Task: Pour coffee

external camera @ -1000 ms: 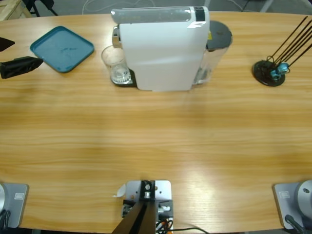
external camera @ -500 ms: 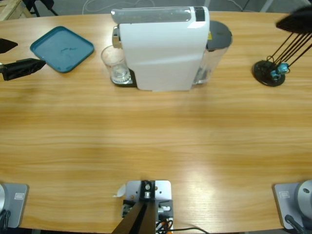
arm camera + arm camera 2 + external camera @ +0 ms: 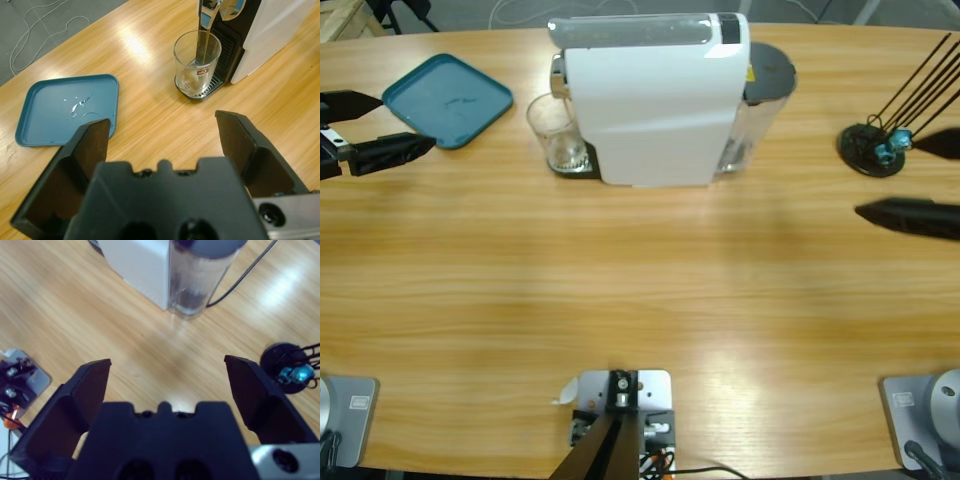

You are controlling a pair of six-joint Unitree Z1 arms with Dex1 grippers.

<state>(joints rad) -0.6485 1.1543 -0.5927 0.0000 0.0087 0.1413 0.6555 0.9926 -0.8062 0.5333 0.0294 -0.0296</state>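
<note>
Coffee [image 3: 204, 47] streams from the white machine [image 3: 650, 105] into the glass [image 3: 555, 130] at its 9 o'clock. The left pincer [image 3: 365, 125] hovers wide open and empty beside the teal tray [image 3: 448, 100]; the right pincer [image 3: 930, 180], likewise open and empty, hangs near the black stand [image 3: 870, 150] at 3 o'clock on the surface [image 3: 640, 290].

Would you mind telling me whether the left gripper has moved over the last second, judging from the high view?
Yes. The left gripper has slid further onto the table, its open jaws now nearer the blue tray and the glass.
</note>
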